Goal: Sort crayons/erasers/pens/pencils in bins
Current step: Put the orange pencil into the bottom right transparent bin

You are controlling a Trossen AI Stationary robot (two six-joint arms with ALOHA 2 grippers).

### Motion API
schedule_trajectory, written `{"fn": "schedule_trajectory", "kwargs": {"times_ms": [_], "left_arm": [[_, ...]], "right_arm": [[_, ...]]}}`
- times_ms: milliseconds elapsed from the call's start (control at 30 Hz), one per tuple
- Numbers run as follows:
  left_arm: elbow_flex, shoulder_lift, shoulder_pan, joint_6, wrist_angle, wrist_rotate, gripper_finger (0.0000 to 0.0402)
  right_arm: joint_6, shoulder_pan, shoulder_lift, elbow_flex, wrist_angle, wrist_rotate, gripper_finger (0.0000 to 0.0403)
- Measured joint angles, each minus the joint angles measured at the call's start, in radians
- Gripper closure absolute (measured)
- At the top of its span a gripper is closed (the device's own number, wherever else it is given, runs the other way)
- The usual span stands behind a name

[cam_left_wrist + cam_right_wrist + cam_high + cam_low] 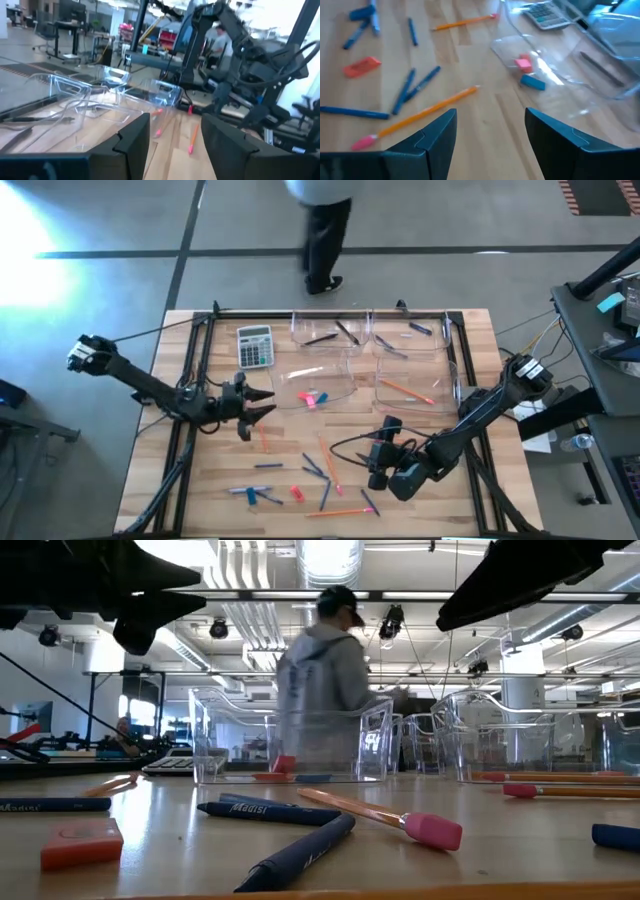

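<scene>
The right gripper [383, 467] hangs over the front middle of the table, fingers spread wide and empty. A pencil [415, 118] lies just ahead of it on the wood, its long axis slanted across the line of the fingers, pink end nearest; this arm looks best placed to take it. The left gripper [262, 405], also spread and empty, sits beside the bin [340, 376] that holds pink and blue erasers [313, 398].

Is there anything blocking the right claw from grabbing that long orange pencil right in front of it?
Nothing visible does. The open right gripper hangs over bare wood, and the pencil lies just ahead, with blue crayons beyond it.
</scene>
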Motion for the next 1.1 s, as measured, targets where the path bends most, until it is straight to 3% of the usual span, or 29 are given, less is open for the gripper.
{"fn": "schedule_trajectory", "kwargs": {"times_ms": [233,333,800,933,1100], "left_arm": [[0.0,-0.015,0.0,0.068,0.013,0.001,0.0237],[0.012,-0.014,0.0,0.114,0.014,0.001,0.0237],[0.016,0.011,0.006,0.133,0.012,-0.002,0.0237],[0.022,0.009,0.007,0.133,0.014,-0.002,0.0237],[0.032,0.012,0.007,0.133,0.014,-0.002,0.0237]], "right_arm": [[-0.228,-0.006,0.0,-0.038,0.288,-0.194,0.0177],[-0.304,-0.007,-0.006,-0.073,0.357,-0.218,0.0177],[-0.183,-0.058,-0.235,-0.407,0.542,-0.211,0.0177],[-0.106,-0.058,-0.246,-0.426,0.557,-0.211,0.0177],[-0.128,-0.058,-0.183,-0.394,0.619,-0.217,0.0177]]}}
